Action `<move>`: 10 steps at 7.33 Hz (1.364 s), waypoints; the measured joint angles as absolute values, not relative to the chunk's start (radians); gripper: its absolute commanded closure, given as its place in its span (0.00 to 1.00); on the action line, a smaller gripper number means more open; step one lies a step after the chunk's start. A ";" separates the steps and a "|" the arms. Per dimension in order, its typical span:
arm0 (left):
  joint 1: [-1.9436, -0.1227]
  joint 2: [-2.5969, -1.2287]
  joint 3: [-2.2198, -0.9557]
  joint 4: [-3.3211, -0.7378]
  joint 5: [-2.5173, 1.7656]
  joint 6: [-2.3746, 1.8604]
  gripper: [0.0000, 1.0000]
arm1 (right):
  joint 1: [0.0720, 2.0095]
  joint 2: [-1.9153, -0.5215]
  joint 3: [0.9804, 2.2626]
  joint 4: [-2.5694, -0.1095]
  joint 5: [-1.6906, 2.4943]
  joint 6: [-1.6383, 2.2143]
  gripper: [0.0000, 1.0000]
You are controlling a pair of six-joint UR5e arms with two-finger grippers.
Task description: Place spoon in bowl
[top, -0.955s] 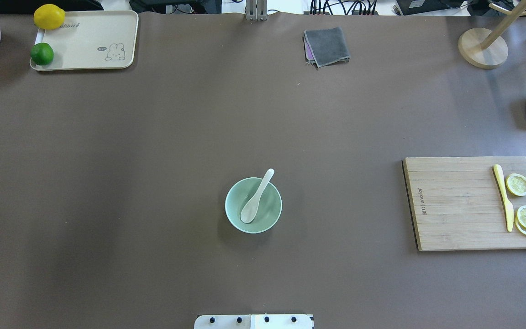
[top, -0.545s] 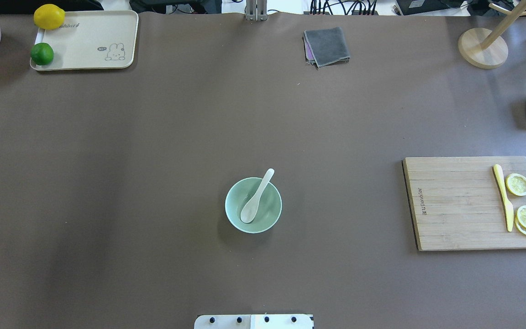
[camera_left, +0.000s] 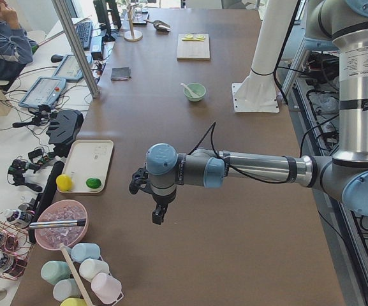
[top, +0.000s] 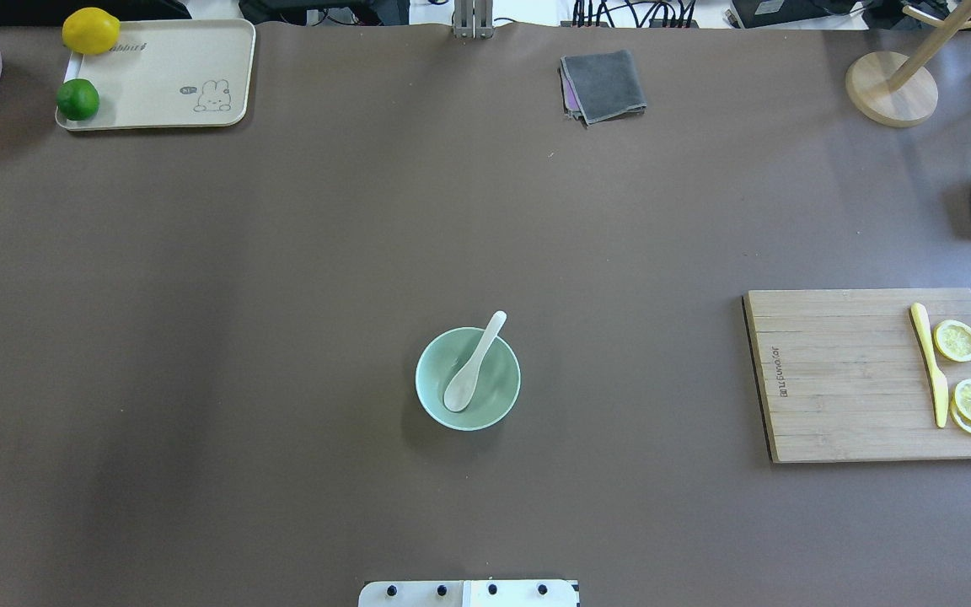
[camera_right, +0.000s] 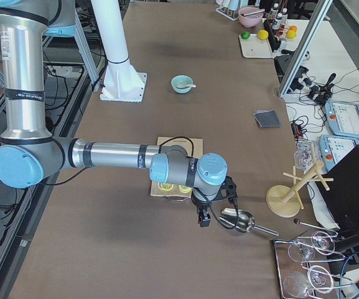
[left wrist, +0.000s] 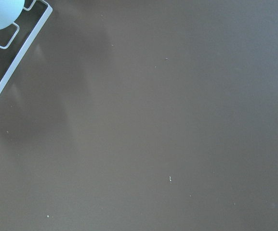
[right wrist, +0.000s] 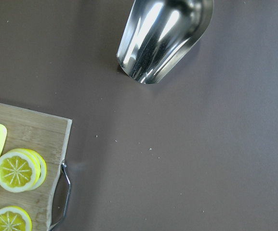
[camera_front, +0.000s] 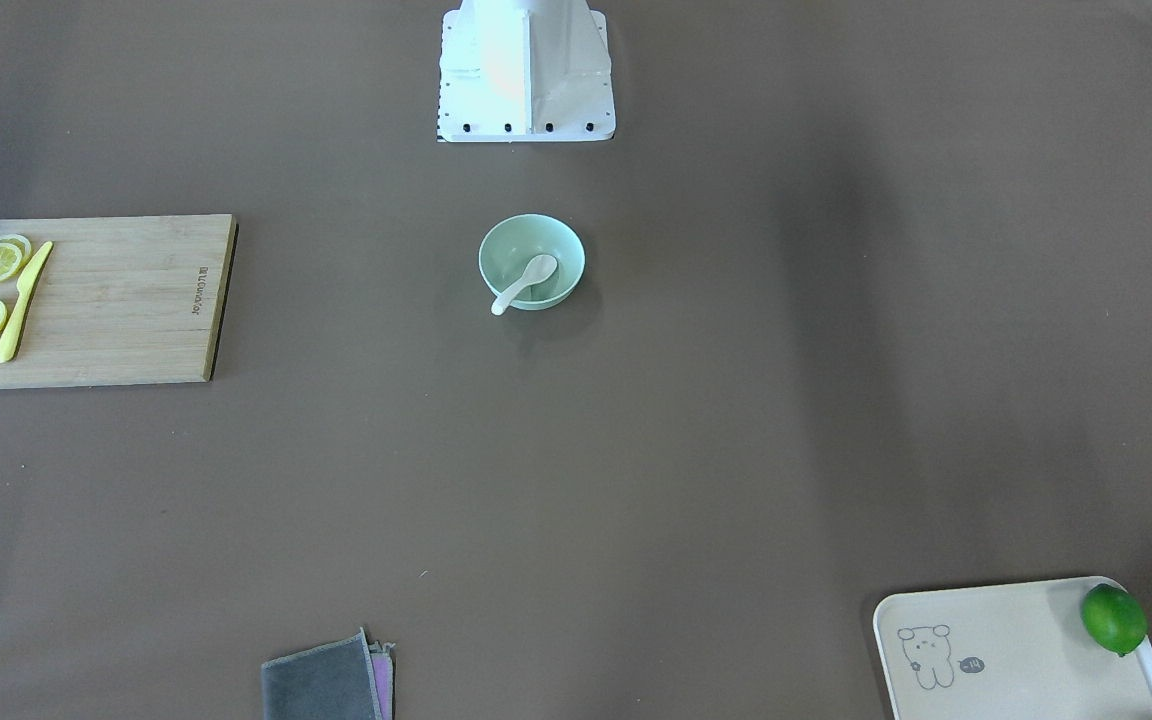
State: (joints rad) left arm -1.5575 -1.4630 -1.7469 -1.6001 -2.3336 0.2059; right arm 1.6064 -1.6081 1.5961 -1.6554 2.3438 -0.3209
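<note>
The white spoon (top: 473,364) lies in the mint-green bowl (top: 498,392). Its scoop is down on the bowl's floor and its handle leans on the far rim, with the tip poking out over the edge. The bowl stands alone on the brown tabletop (top: 283,337), in front of the robot's base, and nothing is touching it.

The 2 arms are out at opposite ends, well apart from the bowl. The left hand (camera_left: 158,215) hangs above bare tabletop at the robot's left end, near the cream tray (top: 157,80) carrying a lime (top: 77,99) and a lemon (top: 90,30). The right hand (camera_right: 203,218) hangs at the other end, just beside a shiny metal scoop (right wrist: 163,38) and past the handle end of the wooden cutting board (top: 839,379). Each hand appears only in a side view, small and at an angle, so I cannot tell whether its fingers are parted or closed. No object shows between them as far as these views go.

On the board lie a yellow knife (top: 929,364) and 3 lemon slices (top: 956,341). A folded grey cloth (top: 603,84) sits at the far edge.
</note>
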 measured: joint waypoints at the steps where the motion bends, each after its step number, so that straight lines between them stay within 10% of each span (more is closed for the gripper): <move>1: -1.558 -1.463 -1.751 -1.600 -2.333 0.207 0.02 | 1.609 -1.612 1.596 -1.655 2.350 -0.327 0.00; 10: -1.560 -1.453 -1.757 -1.600 -2.333 0.206 0.02 | 1.611 -1.615 1.615 -1.654 2.387 -0.330 0.00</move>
State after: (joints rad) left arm -1.5602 -1.4526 -1.7571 -1.6003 -2.3334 0.2060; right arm 1.6107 -1.6146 1.6151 -1.6542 2.3866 -0.3301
